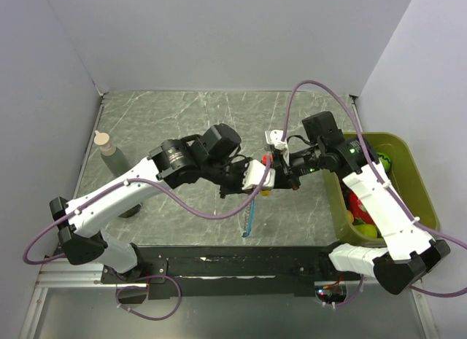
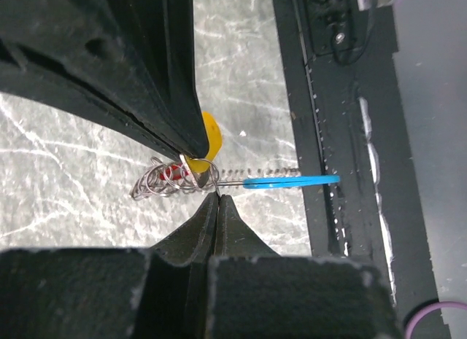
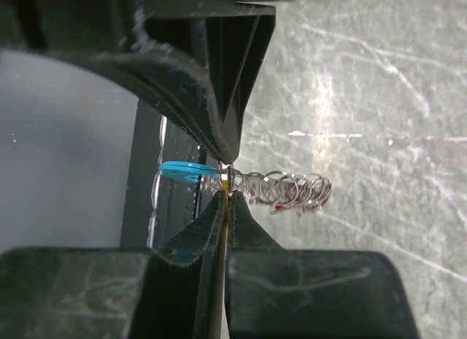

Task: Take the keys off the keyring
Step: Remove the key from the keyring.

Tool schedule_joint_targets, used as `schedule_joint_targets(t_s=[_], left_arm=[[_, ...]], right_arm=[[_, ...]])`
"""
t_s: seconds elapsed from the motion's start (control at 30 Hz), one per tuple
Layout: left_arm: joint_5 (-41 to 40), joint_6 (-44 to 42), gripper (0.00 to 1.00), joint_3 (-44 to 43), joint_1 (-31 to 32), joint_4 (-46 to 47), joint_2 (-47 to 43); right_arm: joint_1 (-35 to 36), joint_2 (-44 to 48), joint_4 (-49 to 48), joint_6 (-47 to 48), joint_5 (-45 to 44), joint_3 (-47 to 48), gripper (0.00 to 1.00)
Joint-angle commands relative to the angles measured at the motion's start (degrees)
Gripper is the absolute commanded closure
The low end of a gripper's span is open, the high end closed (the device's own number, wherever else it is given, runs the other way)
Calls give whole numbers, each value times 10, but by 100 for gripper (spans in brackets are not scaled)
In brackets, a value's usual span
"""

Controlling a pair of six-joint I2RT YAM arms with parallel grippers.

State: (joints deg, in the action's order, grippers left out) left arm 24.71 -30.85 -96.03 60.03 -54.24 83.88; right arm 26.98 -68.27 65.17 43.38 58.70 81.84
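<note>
Both grippers meet above the middle of the table. The keyring [image 2: 162, 181] is a floppy run of silvery rings, held up in the air between them; it also shows as the keyring [image 3: 292, 189]. My left gripper [image 2: 217, 196] is shut on one ring at its end. My right gripper [image 3: 228, 189] is shut on the thin orange key [image 2: 211, 137], seen edge-on between its fingers. A red key [image 2: 171, 171] sits among the rings. The light-blue strip [image 1: 250, 219] hangs down from the ring towards the table and shows as the strip [image 2: 292, 181] in the left wrist view.
A green bin [image 1: 408, 171] with coloured toys stands at the right, beside the right arm. A dark bottle [image 1: 111, 154] with a tan cap stands at the left. A black rail [image 1: 248, 262] runs along the near table edge. Purple cables loop over both arms.
</note>
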Motion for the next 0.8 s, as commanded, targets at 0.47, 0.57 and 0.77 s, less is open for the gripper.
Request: schedule_joint_targets(t_s=[0.47, 0.57, 0.77], left_arm=[[-86, -5, 99, -17, 50, 34, 15], [-77, -9, 99, -18, 51, 32, 7], [-48, -14, 99, -21, 51, 24, -4]], right_arm=[[14, 22, -83, -84, -4, -49, 100], [4, 17, -73, -76, 25, -56, 100], [-32, -13, -28, -40, 104, -50, 100]])
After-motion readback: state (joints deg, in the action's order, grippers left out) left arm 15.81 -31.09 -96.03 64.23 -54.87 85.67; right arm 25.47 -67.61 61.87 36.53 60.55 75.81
